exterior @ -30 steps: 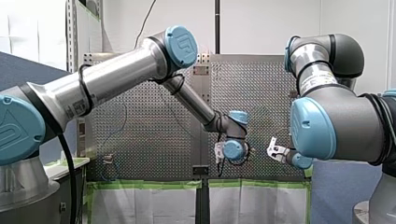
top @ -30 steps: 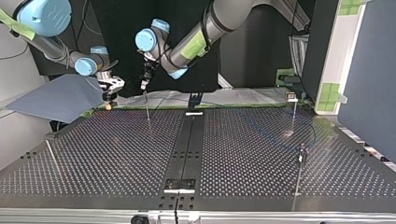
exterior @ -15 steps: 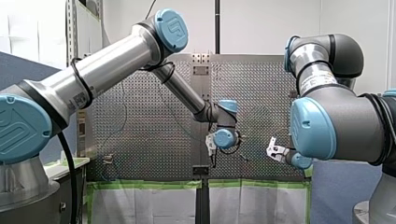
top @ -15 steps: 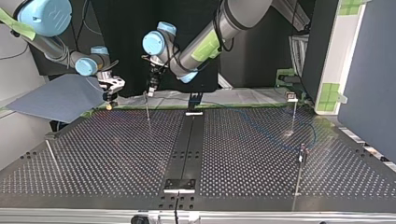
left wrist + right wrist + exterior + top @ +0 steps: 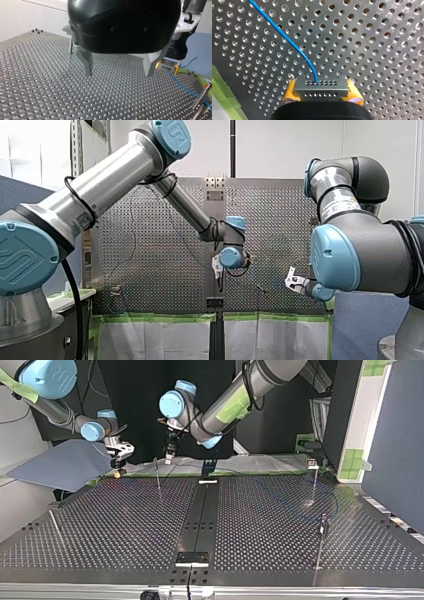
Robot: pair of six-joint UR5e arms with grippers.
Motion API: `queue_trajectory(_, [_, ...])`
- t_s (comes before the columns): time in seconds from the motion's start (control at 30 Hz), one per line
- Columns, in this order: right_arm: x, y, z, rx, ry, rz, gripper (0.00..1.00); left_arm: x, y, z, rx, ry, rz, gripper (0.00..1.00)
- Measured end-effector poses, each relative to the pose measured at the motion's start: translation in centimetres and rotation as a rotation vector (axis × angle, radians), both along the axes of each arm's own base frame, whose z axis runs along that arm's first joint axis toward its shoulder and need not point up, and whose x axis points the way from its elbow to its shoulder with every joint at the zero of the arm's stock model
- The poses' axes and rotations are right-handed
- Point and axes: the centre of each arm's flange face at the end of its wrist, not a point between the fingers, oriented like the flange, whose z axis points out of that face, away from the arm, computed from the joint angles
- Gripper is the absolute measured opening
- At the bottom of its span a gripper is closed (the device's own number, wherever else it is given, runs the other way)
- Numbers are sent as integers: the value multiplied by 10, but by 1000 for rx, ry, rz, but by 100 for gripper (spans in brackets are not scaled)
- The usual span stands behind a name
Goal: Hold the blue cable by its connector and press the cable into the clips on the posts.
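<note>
1. The cable point(image 5: 295, 47) is thin, so I judge it light and limp, with a little spring. It curves away ahead of my right hand point(image 5: 322, 96) over the worktop point(image 5: 374, 37).
2. The connector point(image 5: 321, 86) looks small and rigid, so it is the right place to hold. My right hand pinches it by its ends between yellow pads, near the worktop's arm-side edge, towards the corner at the top view's left.
3. A sideways pull would probably kink the cable where it leaves the connector.
4. My left hand point(image 5: 118, 74) hangs wide open and empty above the worktop, just beside the right one.
5. The posts point(image 5: 157, 474) are thin and stand well apart, with broad bare worktop between them. They look easy for an arm to hit. The taped edge point(image 5: 222, 100) lies close to the connector.
</note>
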Motion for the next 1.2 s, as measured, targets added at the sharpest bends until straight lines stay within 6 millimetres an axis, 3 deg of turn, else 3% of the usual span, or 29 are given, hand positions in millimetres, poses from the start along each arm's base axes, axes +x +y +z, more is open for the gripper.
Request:
queue_trajectory(0.53, [0, 0, 0, 0, 0, 1, 0, -23, 31, 39, -51, -11, 21, 100])
queue_trajectory(1.2, [1, 1, 0, 0, 0, 3, 0, -78, 78, 81, -40, -19, 63, 100])
